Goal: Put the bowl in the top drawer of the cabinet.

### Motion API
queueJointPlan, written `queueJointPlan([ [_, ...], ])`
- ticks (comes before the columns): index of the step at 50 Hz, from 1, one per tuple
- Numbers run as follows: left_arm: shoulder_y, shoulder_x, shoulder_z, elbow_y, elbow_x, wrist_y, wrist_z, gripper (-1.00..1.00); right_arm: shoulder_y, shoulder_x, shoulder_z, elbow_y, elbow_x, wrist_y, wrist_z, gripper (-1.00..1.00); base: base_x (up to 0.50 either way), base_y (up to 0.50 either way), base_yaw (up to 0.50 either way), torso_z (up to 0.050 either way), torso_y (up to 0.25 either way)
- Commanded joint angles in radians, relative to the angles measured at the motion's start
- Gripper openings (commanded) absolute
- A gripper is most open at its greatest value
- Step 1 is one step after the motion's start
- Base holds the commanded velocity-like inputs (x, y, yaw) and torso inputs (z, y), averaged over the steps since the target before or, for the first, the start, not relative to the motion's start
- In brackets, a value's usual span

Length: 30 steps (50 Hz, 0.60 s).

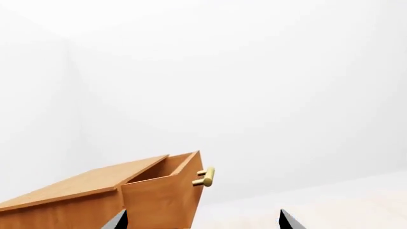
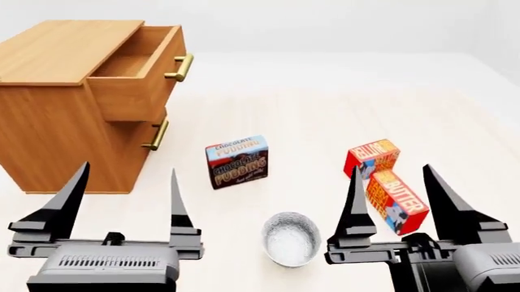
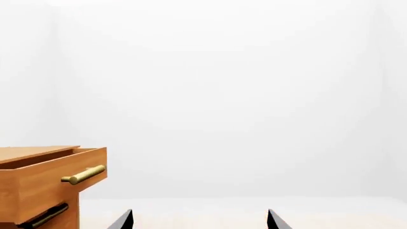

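The bowl (image 2: pixel 291 238), small, speckled grey outside and pale inside, sits on the pale floor between my two grippers in the head view. The light-brown cabinet (image 2: pixel 57 103) stands at the far left, its top drawer (image 2: pixel 138 67) pulled out, brass handle facing right. My left gripper (image 2: pixel 128 176) is open and holds nothing, in front of the cabinet. My right gripper (image 2: pixel 390 176) is open too, just right of the bowl. The left wrist view shows the drawer (image 1: pixel 167 188) ahead between wide-apart fingertips (image 1: pixel 118 220). In the right wrist view the drawer (image 3: pixel 54 183) lies off to one side.
A chocolate pudding box (image 2: pixel 237 161) stands beyond the bowl, right of the cabinet. Two red-orange butter boxes (image 2: pixel 396 201) (image 2: pixel 372 155) lie near my right gripper. The lower drawer (image 2: pixel 156 135) is shut, its brass handle showing. Pale floor stretches behind.
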Motion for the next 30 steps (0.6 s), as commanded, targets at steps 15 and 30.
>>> queueJointPlan([
  [15,0.026,-0.008,-0.004,-0.006,-0.019,0.039,-0.017,1.0,-0.008,0.035,-0.023,-0.001,0.03,-0.022,0.038,1.0,0.5,0.0,0.0,0.0,0.001],
  [30,-0.217,0.02,-0.024,0.058,-0.005,-0.257,0.099,1.0,-0.021,0.044,-0.015,0.017,0.031,-0.073,0.046,1.0,0.07,0.0,0.0,0.0,0.0],
])
